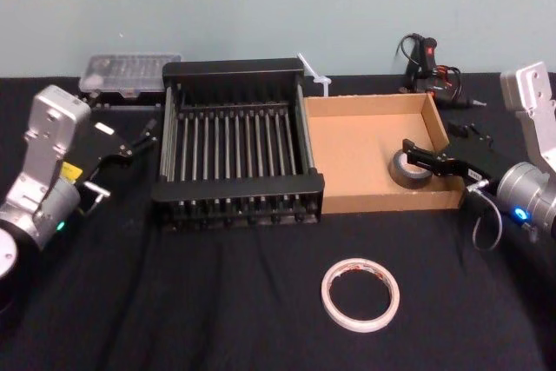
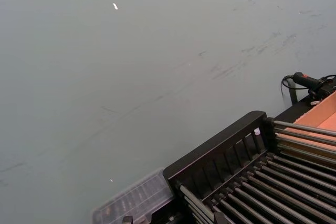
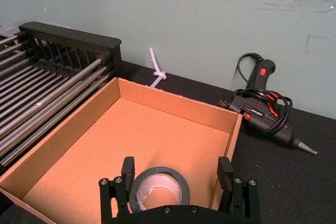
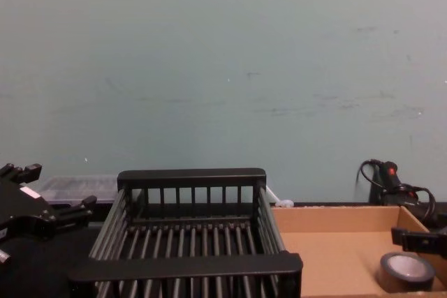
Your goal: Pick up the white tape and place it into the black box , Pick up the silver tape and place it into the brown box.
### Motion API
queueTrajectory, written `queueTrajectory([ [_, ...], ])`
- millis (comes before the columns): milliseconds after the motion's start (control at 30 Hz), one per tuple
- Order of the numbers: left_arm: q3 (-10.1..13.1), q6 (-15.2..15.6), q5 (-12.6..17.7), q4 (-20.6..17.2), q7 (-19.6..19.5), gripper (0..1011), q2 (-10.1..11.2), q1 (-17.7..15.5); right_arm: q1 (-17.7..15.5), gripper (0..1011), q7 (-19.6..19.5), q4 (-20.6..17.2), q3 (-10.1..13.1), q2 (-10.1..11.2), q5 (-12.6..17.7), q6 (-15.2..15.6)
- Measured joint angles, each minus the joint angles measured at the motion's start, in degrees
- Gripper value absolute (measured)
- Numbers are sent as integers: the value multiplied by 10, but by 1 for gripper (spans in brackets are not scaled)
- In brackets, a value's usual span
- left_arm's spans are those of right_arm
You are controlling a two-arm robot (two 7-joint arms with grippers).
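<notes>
One roll looks done: silver tape (image 4: 407,268) sits in the brown box's (image 1: 382,202) 4 o'clock corner. The right gripper (image 3: 176,166) straddles it, jaws wide, holding nothing. If you back out low, a finger could clip the wall and drag the tray. White tape (image 1: 328,294) lies on the counter at the box's 6 o'clock. Left gripper (image 1: 130,141) is parked at the black box's (image 1: 234,187) 9 o'clock, jaws apart.

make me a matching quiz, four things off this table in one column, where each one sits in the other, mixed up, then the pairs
1 white tape
2 silver tape
3 black box
4 glue gun

a inside the brown box
b behind the brown box, by the wall
c on the bare black tabletop, nearest the robot
d beside the brown box, on its left

Pairs: 1c, 2a, 3d, 4b
</notes>
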Motion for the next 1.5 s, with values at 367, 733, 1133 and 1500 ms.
queueTrajectory([
  [367, 0, 0, 0, 0, 0, 1001, 0, 0, -10, 1002, 1, -15, 8, 2, 3, 0],
  [733, 0, 0, 0, 0, 0, 1001, 0, 0, -75, 1002, -1, -107, 34, 25, 26, 19],
  [1133, 0, 0, 0, 0, 0, 1001, 0, 0, -151, 1002, 16, -195, 36, 66, 52, 36],
  [1500, 0, 0, 0, 0, 0, 1001, 0, 0, -185, 1002, 46, -228, 6, 104, 64, 36],
])
